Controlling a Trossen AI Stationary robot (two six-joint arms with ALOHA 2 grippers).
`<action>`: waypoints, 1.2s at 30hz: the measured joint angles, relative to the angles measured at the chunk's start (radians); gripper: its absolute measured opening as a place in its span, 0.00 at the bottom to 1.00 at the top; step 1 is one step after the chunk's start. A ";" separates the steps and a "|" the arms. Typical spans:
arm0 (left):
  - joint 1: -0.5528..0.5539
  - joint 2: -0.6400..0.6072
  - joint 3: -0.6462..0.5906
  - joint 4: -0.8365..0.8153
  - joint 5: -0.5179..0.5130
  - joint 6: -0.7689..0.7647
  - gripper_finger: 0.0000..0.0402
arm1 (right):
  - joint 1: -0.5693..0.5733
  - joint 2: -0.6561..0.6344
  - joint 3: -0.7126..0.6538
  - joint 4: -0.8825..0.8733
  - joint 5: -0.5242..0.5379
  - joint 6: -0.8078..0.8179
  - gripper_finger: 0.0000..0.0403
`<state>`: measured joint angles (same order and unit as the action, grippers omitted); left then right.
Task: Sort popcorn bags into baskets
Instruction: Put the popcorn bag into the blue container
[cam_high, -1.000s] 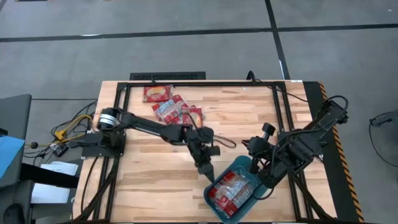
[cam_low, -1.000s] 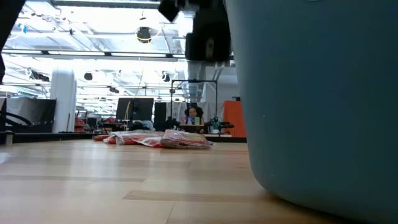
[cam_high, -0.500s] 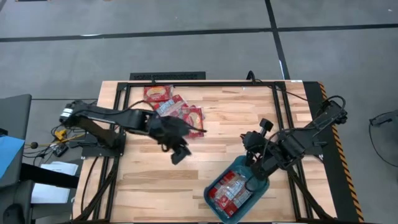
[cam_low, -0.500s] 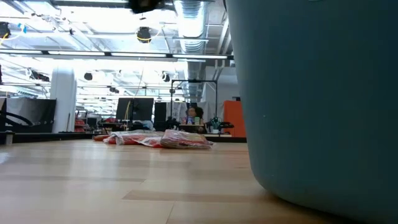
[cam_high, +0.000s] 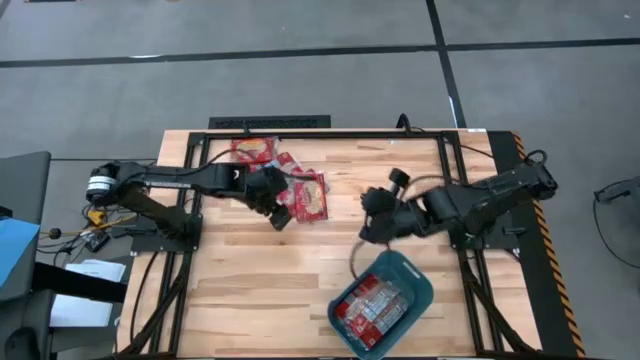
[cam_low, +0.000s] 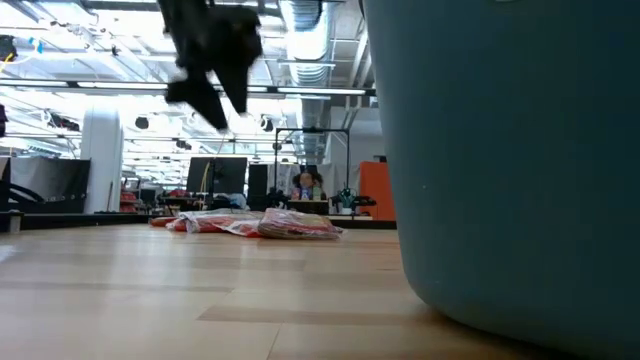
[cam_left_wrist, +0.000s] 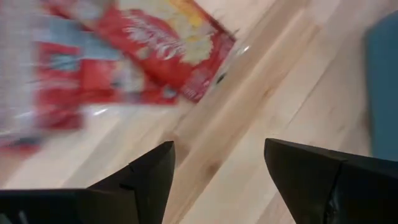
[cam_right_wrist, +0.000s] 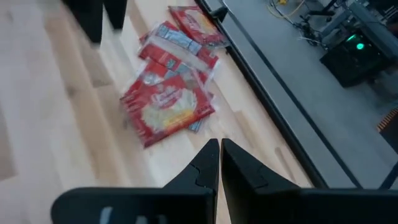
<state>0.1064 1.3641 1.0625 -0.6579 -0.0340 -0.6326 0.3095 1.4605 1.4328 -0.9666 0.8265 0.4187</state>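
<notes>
A light wooden table (cam_high: 250, 290) seen from above holds a teal-blue plastic tub (cam_high: 414, 280) near its front edge, with several glossy red popcorn packets (cam_high: 368, 306) lying inside. More red popcorn packets with cream labels (cam_high: 300, 192) sit in a loose pile near the table's far edge. The left gripper (cam_high: 280, 220) hangs just beside that pile, fingers spread apart and empty. The right gripper (cam_high: 368, 232) hovers between the pile and the tub, fingers pressed together, holding nothing.

four loose popcorn bags (cam_high: 285, 178), one teal basket (cam_high: 415, 282), two arms
</notes>
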 joint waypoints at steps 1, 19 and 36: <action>0.039 0.001 -0.046 0.085 0.059 0.005 0.59 | -0.028 0.000 -0.004 0.027 -0.016 -0.038 0.10; 0.321 0.065 -0.388 0.718 0.205 -0.169 0.59 | -0.453 0.176 -0.356 0.885 -0.444 -0.225 0.03; 0.295 0.325 -0.390 0.975 0.283 -0.322 0.59 | -0.451 0.477 -0.350 0.931 -0.527 -0.155 0.07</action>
<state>0.4012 1.6896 0.6727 0.3170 0.2492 -0.9548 -0.1412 1.9375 1.0831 -0.0355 0.2999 0.2640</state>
